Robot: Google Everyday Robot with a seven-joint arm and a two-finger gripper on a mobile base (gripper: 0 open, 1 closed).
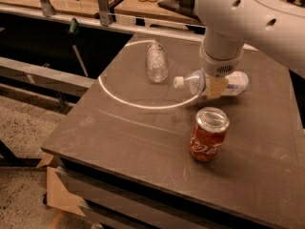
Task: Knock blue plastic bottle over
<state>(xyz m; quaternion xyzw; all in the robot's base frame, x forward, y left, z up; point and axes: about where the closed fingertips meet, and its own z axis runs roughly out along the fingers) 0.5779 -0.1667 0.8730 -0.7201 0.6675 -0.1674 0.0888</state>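
Note:
The blue plastic bottle [234,84] lies on its side on the dark table [119,142], its white cap [178,82] pointing left and its pale blue-and-white label to the right. My gripper [216,86] hangs from the white arm directly over the bottle's middle and hides part of it. It looks to be touching the bottle's near side.
A crinkled clear bottle [156,61] lies on its side at the back left, on a white ring [125,101] marked on the table. A red can [208,134] stands upright in front of the blue bottle. A railing and shelves run behind the table.

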